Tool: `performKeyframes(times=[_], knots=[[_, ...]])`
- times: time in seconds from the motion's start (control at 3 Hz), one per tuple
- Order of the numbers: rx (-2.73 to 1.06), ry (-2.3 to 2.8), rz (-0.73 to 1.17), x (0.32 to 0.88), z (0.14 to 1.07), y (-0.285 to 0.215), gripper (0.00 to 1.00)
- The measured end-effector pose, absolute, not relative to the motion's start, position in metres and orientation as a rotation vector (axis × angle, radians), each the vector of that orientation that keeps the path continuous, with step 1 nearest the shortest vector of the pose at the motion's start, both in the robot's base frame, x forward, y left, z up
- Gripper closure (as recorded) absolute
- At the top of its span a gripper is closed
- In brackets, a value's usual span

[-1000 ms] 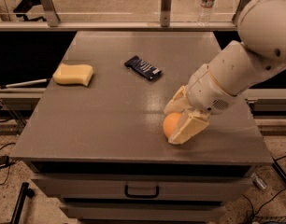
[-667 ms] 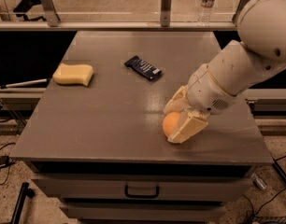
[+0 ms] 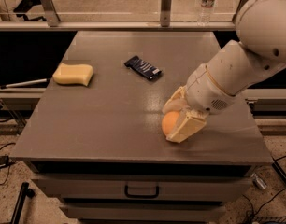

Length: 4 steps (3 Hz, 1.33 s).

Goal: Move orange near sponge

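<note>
The orange [image 3: 169,122] sits on the grey table top [image 3: 110,115] toward the front right. My gripper [image 3: 175,120] is down around it, with one pale finger [image 3: 186,127] in front of it and the other behind it. The fingers look closed against the fruit. The pale yellow sponge [image 3: 73,73] lies at the table's left side, far from the orange.
A dark blue wrapper packet [image 3: 142,67] lies in the middle back of the table. A glass barrier with a water bottle [image 3: 207,2] runs behind. The table's front edge is close below the orange, with a drawer handle [image 3: 141,191] underneath.
</note>
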State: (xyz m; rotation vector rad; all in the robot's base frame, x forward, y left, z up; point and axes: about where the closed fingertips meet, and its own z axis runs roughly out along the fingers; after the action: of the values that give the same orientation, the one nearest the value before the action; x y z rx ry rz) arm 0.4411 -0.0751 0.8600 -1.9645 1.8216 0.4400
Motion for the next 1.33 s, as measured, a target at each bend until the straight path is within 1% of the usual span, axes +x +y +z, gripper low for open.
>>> performKeyframes(times=[0.67,1.33], knots=[[-1.887,1.719,0.435,0.451,0.872,-0.063,1.00],[-1.779,1.555,0.388,0.490,0.920,-0.034,1.00]])
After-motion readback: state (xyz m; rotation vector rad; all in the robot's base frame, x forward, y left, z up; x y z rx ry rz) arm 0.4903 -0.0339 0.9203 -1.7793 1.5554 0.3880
